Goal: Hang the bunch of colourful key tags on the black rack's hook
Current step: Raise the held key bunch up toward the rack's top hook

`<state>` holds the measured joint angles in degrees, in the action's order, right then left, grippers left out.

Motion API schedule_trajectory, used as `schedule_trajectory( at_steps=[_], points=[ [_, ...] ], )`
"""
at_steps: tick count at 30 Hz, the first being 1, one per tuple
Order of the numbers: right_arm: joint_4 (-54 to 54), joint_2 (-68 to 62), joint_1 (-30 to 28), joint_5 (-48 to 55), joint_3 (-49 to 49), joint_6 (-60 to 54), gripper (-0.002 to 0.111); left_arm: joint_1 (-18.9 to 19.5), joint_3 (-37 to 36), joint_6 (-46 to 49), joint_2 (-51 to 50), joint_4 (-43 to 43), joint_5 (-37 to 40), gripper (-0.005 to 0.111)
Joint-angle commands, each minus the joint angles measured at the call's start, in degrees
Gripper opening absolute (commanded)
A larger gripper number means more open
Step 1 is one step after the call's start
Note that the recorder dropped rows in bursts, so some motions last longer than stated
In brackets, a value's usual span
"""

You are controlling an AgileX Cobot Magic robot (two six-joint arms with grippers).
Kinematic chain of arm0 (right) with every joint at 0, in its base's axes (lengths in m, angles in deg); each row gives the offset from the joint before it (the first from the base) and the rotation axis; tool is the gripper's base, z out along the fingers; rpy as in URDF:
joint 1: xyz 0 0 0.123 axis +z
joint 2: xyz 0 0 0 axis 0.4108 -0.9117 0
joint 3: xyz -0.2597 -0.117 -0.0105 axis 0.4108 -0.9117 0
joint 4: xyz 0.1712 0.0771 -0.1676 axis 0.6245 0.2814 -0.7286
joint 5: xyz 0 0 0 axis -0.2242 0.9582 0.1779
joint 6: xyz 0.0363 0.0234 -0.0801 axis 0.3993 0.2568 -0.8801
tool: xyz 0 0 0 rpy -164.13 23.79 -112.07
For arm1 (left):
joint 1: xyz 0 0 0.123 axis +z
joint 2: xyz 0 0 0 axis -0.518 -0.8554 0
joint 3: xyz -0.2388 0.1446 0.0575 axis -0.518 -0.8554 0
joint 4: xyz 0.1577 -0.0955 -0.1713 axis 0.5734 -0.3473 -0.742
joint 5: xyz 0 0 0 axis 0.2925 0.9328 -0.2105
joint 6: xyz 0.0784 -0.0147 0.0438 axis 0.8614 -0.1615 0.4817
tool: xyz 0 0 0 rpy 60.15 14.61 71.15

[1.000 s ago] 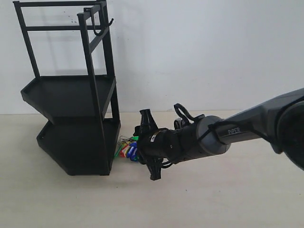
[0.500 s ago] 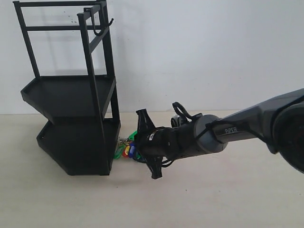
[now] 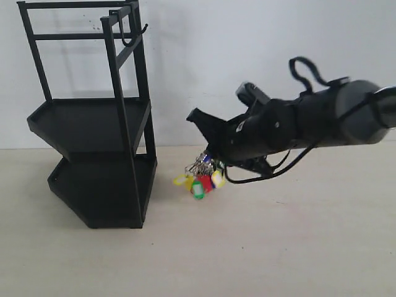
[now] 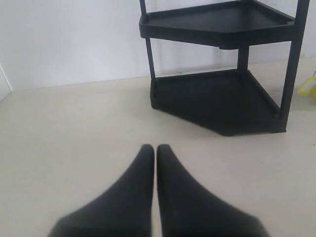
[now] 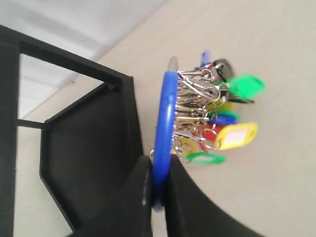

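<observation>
The colourful key tag bunch (image 3: pixel 200 177) hangs in the air beside the black rack (image 3: pixel 93 133), below the tip of my right gripper (image 3: pixel 207 154). In the right wrist view the gripper (image 5: pixel 157 165) is shut on the bunch's blue carabiner loop (image 5: pixel 163 123), with the yellow, green and red tags (image 5: pixel 217 128) dangling off it. The hook (image 3: pixel 129 38) sits high on the rack's top bar, well above and left of the bunch. My left gripper (image 4: pixel 155 150) is shut on nothing, well above the table, facing the rack's lower trays (image 4: pixel 217 96); it does not show in the exterior view.
The rack stands at the left against a white wall (image 3: pixel 260 49). Pale tabletop (image 3: pixel 247 247) spreads in front of and right of the rack. A yellow tag (image 4: pixel 308 86) peeks in beside a rack post in the left wrist view.
My right arm has lifted the key tag bunch off the table and swung up and to the right, away from the rack's base. The left gripper's earlier position is not shown.
</observation>
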<state>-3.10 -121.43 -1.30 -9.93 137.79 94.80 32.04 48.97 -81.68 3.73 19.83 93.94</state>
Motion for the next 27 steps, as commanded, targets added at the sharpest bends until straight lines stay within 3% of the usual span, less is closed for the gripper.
schedule_trajectory(
  at_steps=[1, 10, 17, 19, 23, 24, 25, 26, 27],
  points=[
    [-3.1, 9.7, -1.3, -0.3, -4.7, -16.2, 0.000, -0.1, 0.1, 0.1, 0.1, -0.2, -0.5, 0.004],
    [-4.4, 23.4, -1.3, 1.5, -13.3, -35.9, 0.000, -0.1, 0.1, 0.1, 0.1, -0.2, -0.5, 0.004],
    [-3.8, 26.9, -1.3, 6.0, -13.3, -36.3, 0.000, -0.1, 0.1, 0.1, 0.1, -0.2, -0.5, 0.004],
    [-0.4, 26.9, 0.2, 6.6, -13.3, -33.0, 0.000, -0.1, 0.1, 0.1, 0.1, -0.2, -0.5, 0.004],
    [-7.0, 27.6, 6.8, 20.5, -12.7, -49.6, 0.000, -0.1, 0.1, 0.1, 0.1, -0.2, -0.5, 0.004],
    [-8.4, 28.2, 6.7, 19.9, -12.7, -44.5, 0.000, -0.1, 0.1, 0.1, 0.1, -0.2, -0.5, 0.004],
    [-10.0, 29.4, 5.6, 15.6, -12.7, -30.1, 0.000, -0.1, 0.1, 0.1, 0.1, -0.2, -0.5, 0.004],
    [-9.7, 29.6, 5.7, 14.0, -12.7, -27.4, 0.000, -0.1, 0.1, 0.1, 0.1, -0.2, -0.5, 0.004],
    [-10.7, 29.6, 8.5, 14.7, -12.6, -35.4, 0.000, -0.1, 0.1, 0.1, 0.1, -0.2, -0.5, 0.004]
  ],
)
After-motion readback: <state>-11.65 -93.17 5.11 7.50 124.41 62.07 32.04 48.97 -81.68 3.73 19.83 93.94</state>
